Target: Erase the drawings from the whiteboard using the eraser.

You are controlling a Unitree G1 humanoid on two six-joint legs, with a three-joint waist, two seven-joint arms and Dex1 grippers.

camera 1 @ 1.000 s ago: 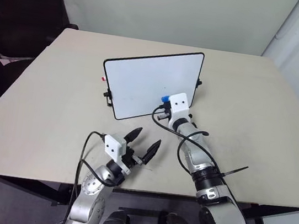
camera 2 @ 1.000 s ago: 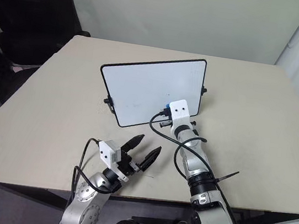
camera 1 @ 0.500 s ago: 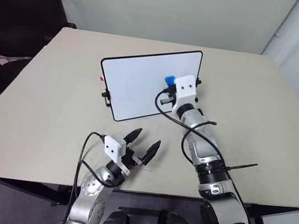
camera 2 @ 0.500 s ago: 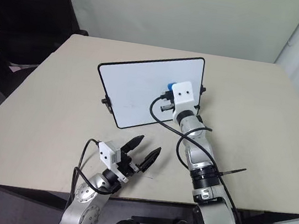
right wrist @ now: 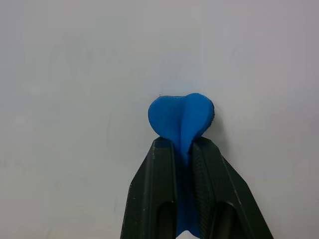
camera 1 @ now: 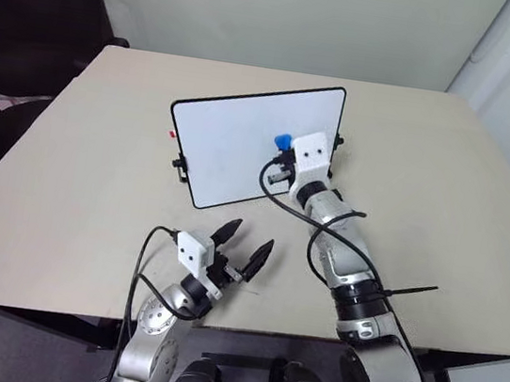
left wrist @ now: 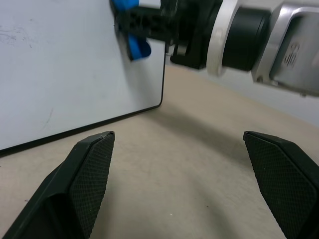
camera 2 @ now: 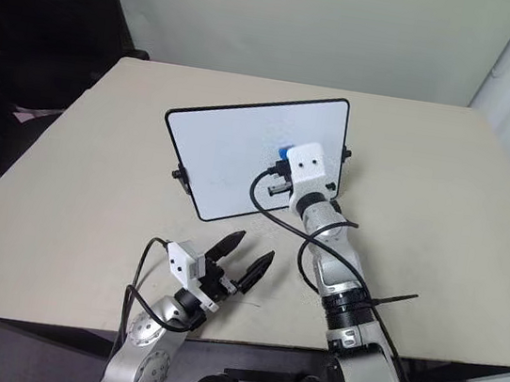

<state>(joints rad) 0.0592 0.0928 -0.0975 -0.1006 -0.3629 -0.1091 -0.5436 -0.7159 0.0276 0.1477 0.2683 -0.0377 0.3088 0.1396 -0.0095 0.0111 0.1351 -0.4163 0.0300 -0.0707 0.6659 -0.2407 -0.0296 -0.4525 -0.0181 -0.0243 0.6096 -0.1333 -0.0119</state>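
Eraser pressed to the whiteboard's right half, right arm doing the wiping.

The tabletop carries the whiteboard, propped up at frame centre. The right end effector, clamped on the blue eraser, points straight at the board face, the eraser's tip seemingly touching it at centre-right. The left end effector, its fingers apart and empty, sits in the lower centre, well apart from the board. The drawings are hard to find: only faint smudges show left of the eraser, and the next stroke likely runs down the board, nothing blocking. A tiny red cap lies at the board's left edge.
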